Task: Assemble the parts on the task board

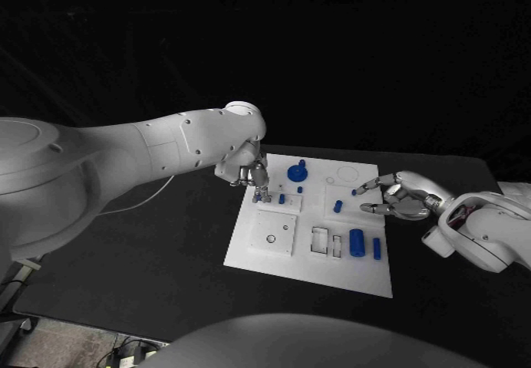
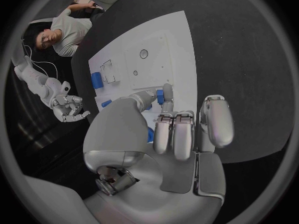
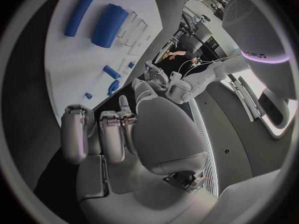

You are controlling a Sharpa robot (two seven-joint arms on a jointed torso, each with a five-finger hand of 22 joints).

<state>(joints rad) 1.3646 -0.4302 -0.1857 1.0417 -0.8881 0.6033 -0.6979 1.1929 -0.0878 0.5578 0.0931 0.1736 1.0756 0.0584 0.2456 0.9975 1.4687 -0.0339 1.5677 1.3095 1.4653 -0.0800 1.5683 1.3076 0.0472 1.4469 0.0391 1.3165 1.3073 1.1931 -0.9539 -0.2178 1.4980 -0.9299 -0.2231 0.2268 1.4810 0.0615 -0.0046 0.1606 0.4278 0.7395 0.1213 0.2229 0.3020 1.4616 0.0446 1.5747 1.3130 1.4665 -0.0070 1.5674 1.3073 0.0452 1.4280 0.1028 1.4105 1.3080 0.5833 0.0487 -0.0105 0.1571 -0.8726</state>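
The white task board (image 1: pixel 290 257) lies mid-table. My left hand (image 1: pixel 252 175) hovers over its far left corner and pinches a small blue part (image 2: pixel 160 97) between thumb and a finger, low over the board (image 2: pixel 177 45). A second small blue part (image 1: pixel 281 198) stands just beside it, and a round blue part (image 1: pixel 298 172) sits further back. My right hand (image 1: pixel 400 197) is at the board's right edge, thumb and one finger apart with nothing between them. A tiny blue piece (image 1: pixel 356 192) lies by its fingertip. A blue peg (image 1: pixel 338 205) stands nearby.
A thick blue cylinder (image 1: pixel 356 241) and a thin one (image 1: pixel 377 248) lie on the board's near right part, also visible as the thick cylinder (image 3: pixel 107 18) and thin cylinder (image 3: pixel 79 14). Rectangular slots (image 1: pixel 328 240) and a square plate (image 1: pixel 273 231) lie left of them. Black tabletop (image 1: pixel 144 253) surrounds the board.
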